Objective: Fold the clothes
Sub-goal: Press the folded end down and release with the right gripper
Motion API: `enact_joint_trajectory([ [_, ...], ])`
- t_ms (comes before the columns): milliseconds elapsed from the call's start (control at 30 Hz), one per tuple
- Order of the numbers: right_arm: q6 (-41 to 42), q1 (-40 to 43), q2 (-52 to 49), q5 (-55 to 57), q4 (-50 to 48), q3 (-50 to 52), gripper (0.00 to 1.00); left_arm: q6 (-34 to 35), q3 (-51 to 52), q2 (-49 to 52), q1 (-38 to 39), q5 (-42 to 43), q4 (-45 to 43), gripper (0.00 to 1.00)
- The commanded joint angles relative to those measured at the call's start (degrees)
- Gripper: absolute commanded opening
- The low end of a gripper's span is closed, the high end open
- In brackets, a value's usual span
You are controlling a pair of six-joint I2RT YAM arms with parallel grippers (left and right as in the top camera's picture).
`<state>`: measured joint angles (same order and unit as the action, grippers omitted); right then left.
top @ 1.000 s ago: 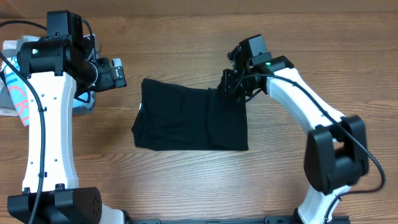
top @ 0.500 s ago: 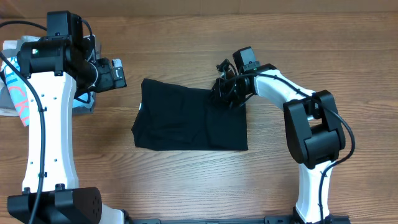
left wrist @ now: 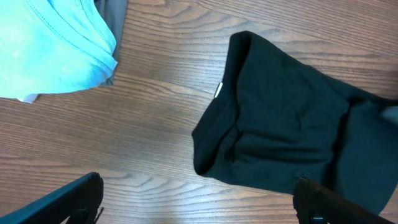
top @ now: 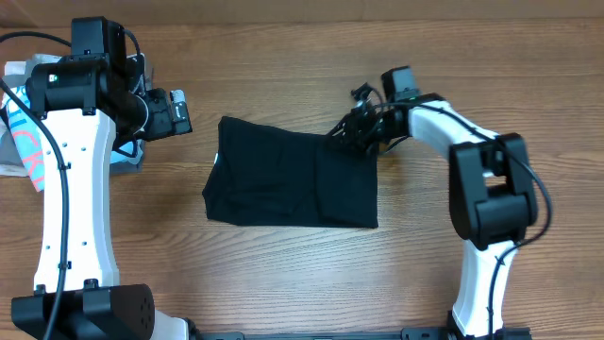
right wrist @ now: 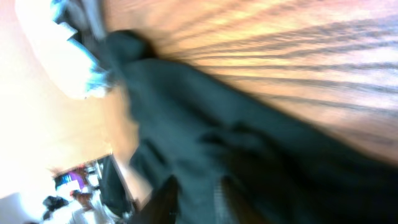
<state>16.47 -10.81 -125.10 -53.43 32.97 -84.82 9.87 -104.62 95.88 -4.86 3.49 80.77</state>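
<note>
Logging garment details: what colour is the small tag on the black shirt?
White; the tag on the shirt shows best in the left wrist view.

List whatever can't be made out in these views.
Right gripper, grip on the black T-shirt: dark against the cloth overhead; right wrist view blurred.
Light-blue shirt: cut off by the left wrist frame's edge; overhead, the left arm covers most of it.
Grey cloth: only a sliver shows under it, left wrist view.

Robotics lab, wood-grain table (top: 283, 283), left arm (top: 71, 189), right arm (top: 444, 123)
</note>
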Motion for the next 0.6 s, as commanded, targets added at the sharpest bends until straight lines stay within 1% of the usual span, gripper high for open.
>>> enact_joint_trajectory([
  [0,-0.37,0.70,8.22,-8.96,2.86,-1.18,0.34,-1.31,-0.55,0.02,0.39,0.63,0.00,1.00],
  [67,-2.73,0.70,9.01,-9.22,6.99,-1.18,0.34,-1.31,-0.55,0.02,0.39,0.66,0.13,1.00],
  [133,-8.15,0.11,9.05,-9.22,14.08,-0.94,0.33,-1.31,-0.55,0.02,0.39,0.63,0.28,1.00],
  [233,-15.17,-1.14,9.03,-9.22,22.10,0.74,0.31,-1.31,-0.55,0.02,0.39,0.63,0.28,1.00],
  [300,-16.96,-2.54,9.03,-9.20,24.09,3.56,0.28,-1.31,-0.55,0.02,0.39,0.66,0.26,1.00],
  [433,-15.72,-5.22,9.03,-9.25,18.21,10.34,0.29,-1.31,-0.55,0.02,0.39,0.66,0.11,1.00],
  [567,-9.44,-7.50,9.03,-9.25,10.43,16.70,0.29,-1.31,-0.55,0.02,0.39,0.63,0.04,1.00],
])
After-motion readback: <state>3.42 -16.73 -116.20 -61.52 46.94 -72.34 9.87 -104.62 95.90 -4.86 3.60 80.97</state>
